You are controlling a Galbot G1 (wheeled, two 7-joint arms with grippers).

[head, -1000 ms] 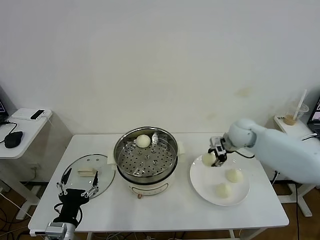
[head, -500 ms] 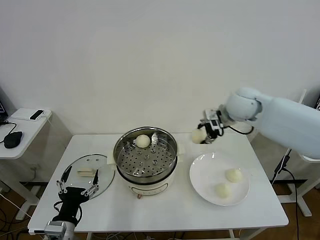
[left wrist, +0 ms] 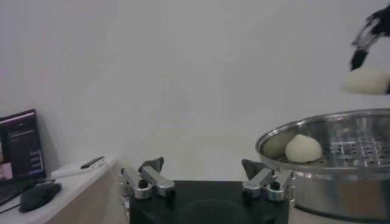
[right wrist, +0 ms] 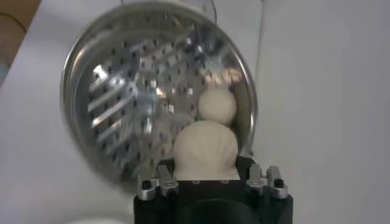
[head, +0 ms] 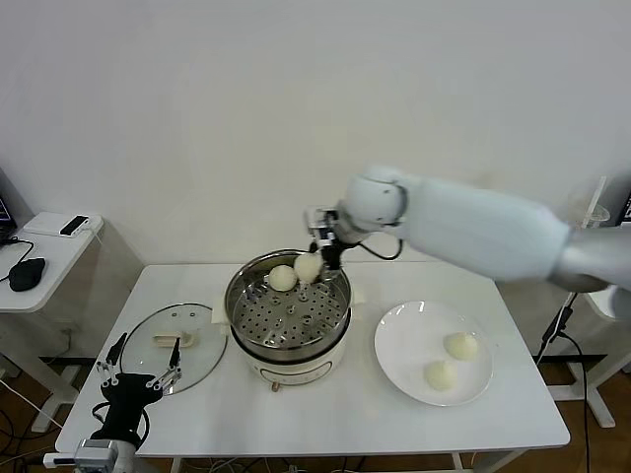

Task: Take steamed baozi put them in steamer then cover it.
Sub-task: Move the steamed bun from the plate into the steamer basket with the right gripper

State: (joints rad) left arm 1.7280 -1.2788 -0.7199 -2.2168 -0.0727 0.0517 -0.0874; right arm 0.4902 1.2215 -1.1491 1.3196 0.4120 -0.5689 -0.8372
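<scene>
The right hand is clenched on a steamed baozi, holding it above the back rim of the steamer. A second bun already lies on the perforated tray just beside it, at the back. Two more buns sit on the white plate to the right of the steamer on the worktop. The cover lies flat to the steamer's left. The left hand hangs near the cover at the worktop's front edge, fingers spread and grasping nothing.
</scene>
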